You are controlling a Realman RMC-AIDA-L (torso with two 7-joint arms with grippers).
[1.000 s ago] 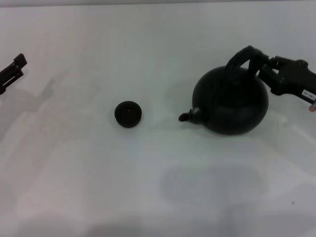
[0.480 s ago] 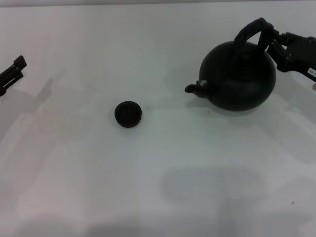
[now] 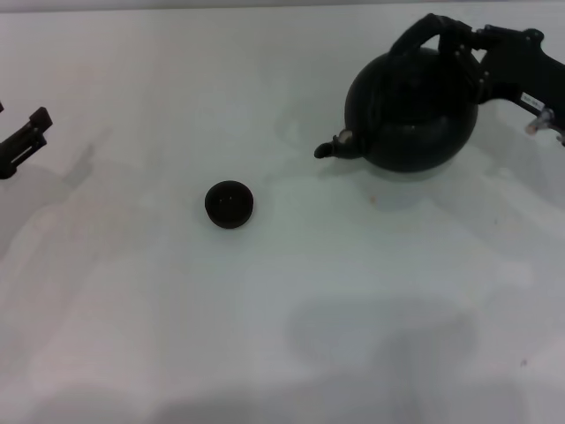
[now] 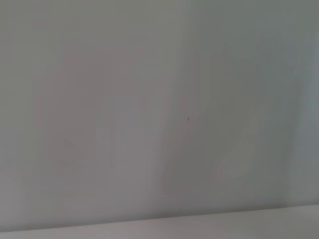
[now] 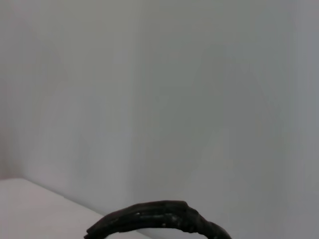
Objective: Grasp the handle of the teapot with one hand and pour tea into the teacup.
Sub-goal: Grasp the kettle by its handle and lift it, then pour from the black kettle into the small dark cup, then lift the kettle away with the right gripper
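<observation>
While the right tool is clamped on the handle, the teapot hangs below it, spout toward the teacup well apart on the tabletop. Left tool sits far off; its state is unclear.

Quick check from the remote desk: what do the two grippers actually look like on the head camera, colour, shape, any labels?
Both are black and blocky. The right gripper has a chunky dark body with a small white label and a pale, clear-looking bit at its outer edge. Of the left gripper, only a slim black angular piece shows at the table's left edge; no markings or cables are visible on it.
</observation>
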